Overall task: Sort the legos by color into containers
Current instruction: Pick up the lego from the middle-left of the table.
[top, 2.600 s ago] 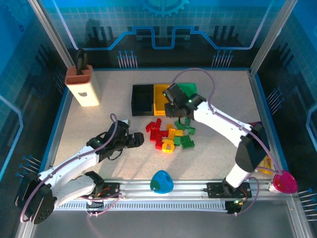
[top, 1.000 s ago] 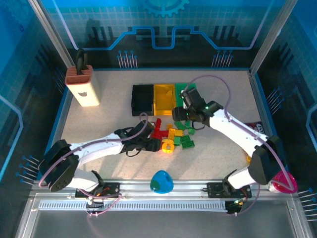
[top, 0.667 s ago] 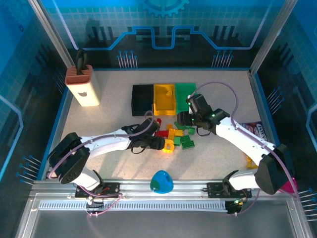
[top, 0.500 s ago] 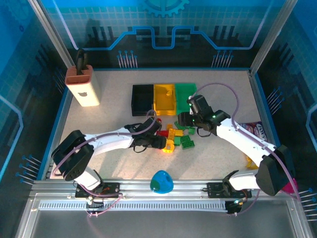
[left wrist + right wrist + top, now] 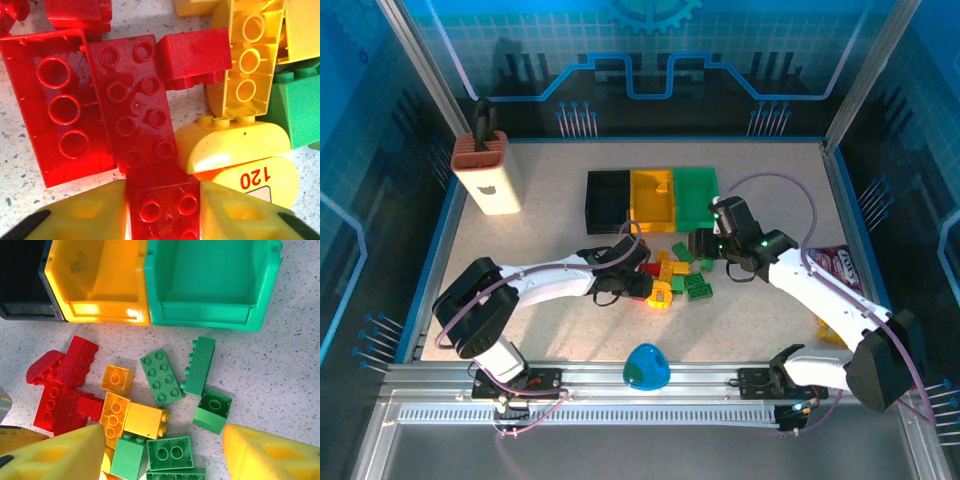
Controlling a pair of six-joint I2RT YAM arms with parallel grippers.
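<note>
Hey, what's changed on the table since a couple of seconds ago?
The left end effector reached right into the pile and closed on a red brick. The right end effector pulled back from above the bins toward the near side and hangs open over the green bricks. The bins and the knife block stayed put.

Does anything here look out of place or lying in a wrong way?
Nothing looks damaged, but the legos lie in a jumbled heap: one red brick and one yellow brick lie hollow side up, and a green brick rests on its side.
</note>
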